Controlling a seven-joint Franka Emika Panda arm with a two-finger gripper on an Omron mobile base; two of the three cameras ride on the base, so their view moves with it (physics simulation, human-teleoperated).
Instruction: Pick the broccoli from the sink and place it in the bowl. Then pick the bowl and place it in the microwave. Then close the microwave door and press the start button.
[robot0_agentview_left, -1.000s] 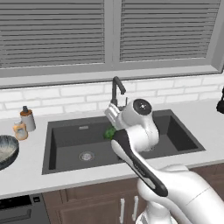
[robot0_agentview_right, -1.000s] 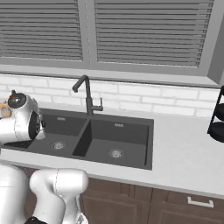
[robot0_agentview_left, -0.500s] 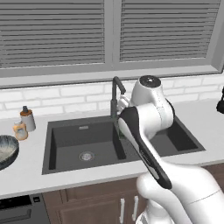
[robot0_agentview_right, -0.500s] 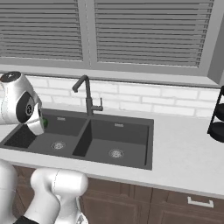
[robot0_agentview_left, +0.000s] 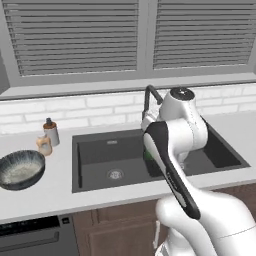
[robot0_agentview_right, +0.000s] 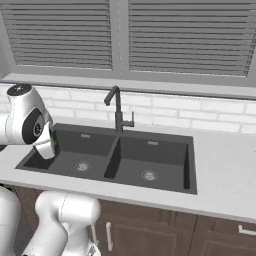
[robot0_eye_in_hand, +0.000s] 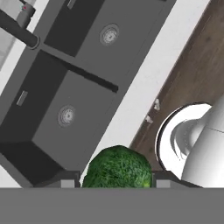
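— So, closest first: what is the gripper (robot0_eye_in_hand: 114, 183) doing?

— Its two fingertips pinch the broccoli (robot0_eye_in_hand: 117, 168) between them, one on either side of the floret, which sits lifted above the sink (robot0_agentview_left: 95, 172). From the left base view a sliver of green (robot0_agentview_left: 148, 155) shows just beside the arm, over the left basin.

— Any writing or brand marks to read?

— None legible. The two small bottles (robot0_agentview_left: 47, 137) on the counter are too small to make out any label.

— And the room around it?

— Beyond the hand, both basins lie bare, each with a round drain (robot0_eye_in_hand: 66, 115). The dark gooseneck faucet (robot0_agentview_right: 116, 109) rises at the back rim, close behind the arm. Off to the left, well apart from the sink, the bowl (robot0_agentview_left: 20, 170) rests about midway between the counter's front edge and the wall, hollow bare, with open countertop (robot0_agentview_left: 55, 192) between it and the basin. Farthest back, white brick and closed blinds (robot0_agentview_right: 180, 37).
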